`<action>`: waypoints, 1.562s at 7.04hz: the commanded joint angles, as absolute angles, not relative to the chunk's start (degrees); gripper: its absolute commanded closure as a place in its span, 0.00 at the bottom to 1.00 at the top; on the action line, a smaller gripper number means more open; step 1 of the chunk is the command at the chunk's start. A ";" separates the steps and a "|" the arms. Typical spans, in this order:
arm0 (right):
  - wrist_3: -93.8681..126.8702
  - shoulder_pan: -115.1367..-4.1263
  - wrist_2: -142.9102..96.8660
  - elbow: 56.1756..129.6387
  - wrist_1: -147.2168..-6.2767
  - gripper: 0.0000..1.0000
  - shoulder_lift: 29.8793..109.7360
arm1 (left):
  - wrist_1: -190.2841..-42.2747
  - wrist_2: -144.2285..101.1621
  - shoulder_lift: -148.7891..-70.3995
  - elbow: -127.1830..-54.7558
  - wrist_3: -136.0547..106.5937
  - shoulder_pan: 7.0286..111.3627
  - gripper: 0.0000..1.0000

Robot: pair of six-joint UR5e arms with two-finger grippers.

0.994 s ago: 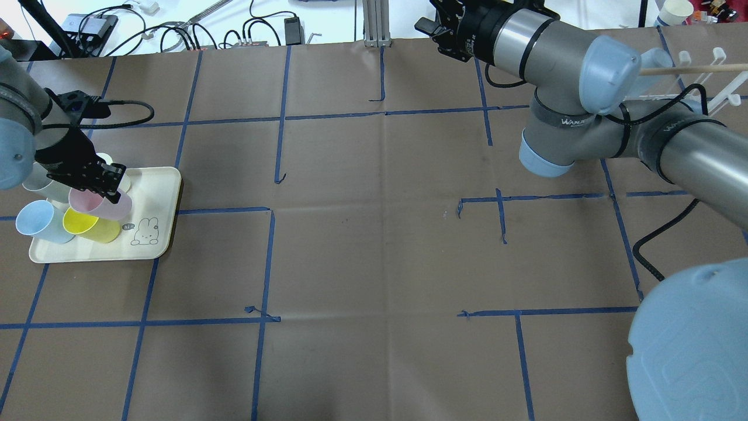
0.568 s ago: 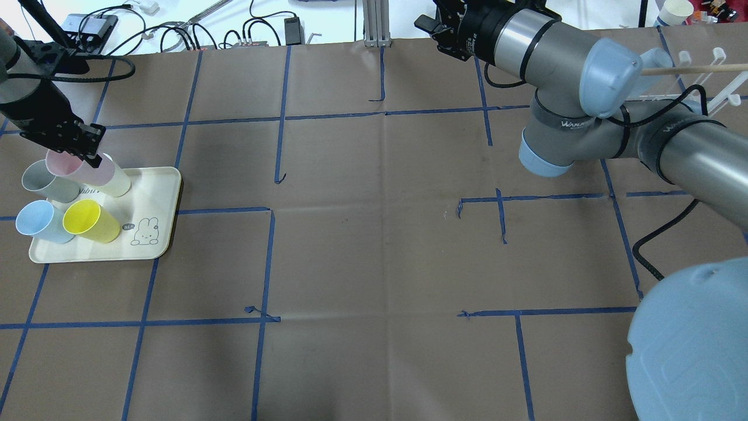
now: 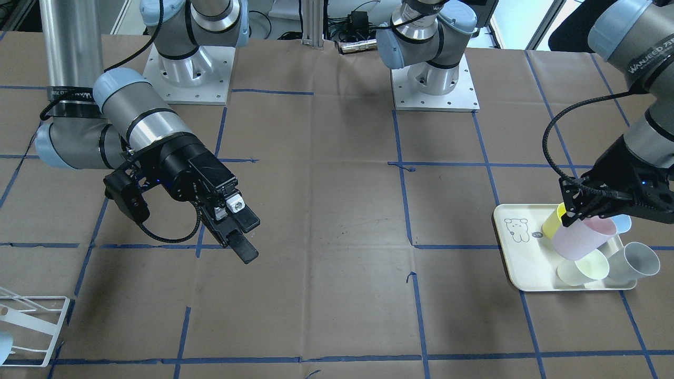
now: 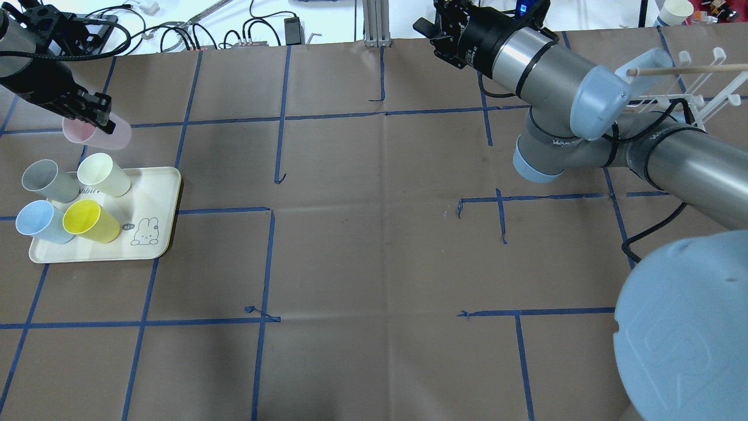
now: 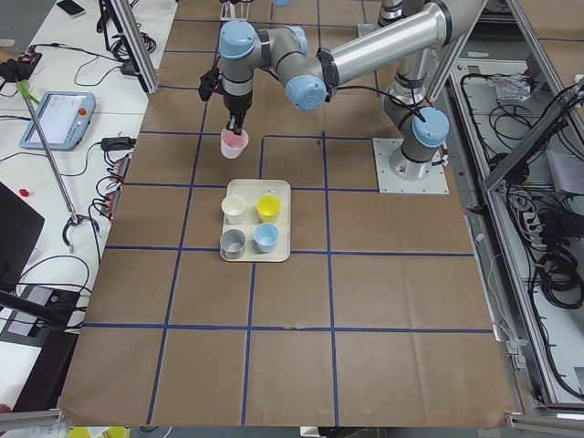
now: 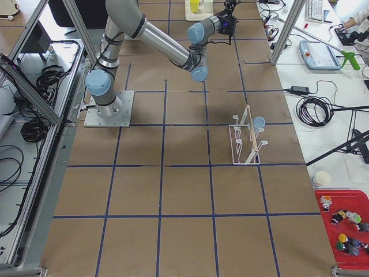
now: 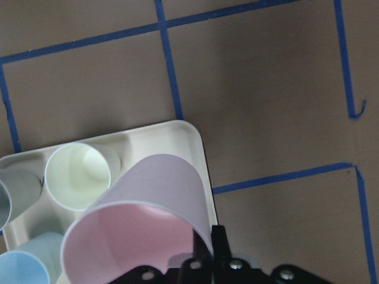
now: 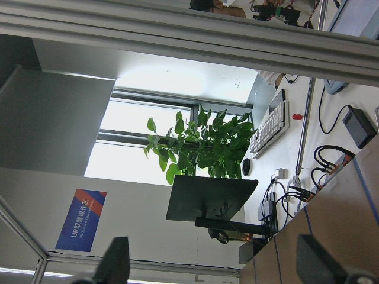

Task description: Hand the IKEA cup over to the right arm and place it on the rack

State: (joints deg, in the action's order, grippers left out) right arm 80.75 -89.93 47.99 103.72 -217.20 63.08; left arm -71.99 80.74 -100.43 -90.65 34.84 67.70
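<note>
My left gripper (image 4: 93, 114) is shut on the rim of a pink cup (image 4: 100, 133) and holds it tilted in the air, just beyond the far edge of the cream bear tray (image 4: 159, 193). The front view shows the pink cup (image 3: 583, 238) hanging over the tray (image 3: 518, 258). In the left wrist view the cup (image 7: 148, 207) fills the lower middle. My right gripper (image 3: 246, 236) is open and empty, held above the table at the far side. The white wire rack (image 4: 692, 96) stands at the far right, partly hidden behind the right arm.
Grey (image 4: 44, 180), cream (image 4: 105, 174), blue (image 4: 38, 222) and yellow (image 4: 90, 221) cups lie on the tray. A pale blue cup (image 4: 648, 61) sits on the rack, and a wooden rod (image 4: 689, 70) lies across it. Blue tape lines cross the brown table.
My left gripper has lifted the pink cup off the tray and carried it up and toward the far side. The right arm has shifted slightly.
</note>
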 commanded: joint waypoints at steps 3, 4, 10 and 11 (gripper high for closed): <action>84.20 -95.43 60.35 107.75 -222.10 0.00 63.72 | -62.16 62.53 -100.72 -92.81 37.87 67.94 1.00; 84.20 -96.06 61.25 107.93 -221.93 0.00 63.72 | -58.75 59.27 -100.81 -94.03 37.88 67.85 1.00; 84.20 -95.98 61.35 108.81 -221.92 0.00 63.63 | -24.57 40.88 -100.90 -109.23 37.97 70.30 1.00; 84.20 -95.98 61.35 108.81 -221.92 0.00 63.63 | -19.91 38.52 -100.99 -110.38 38.14 71.62 1.00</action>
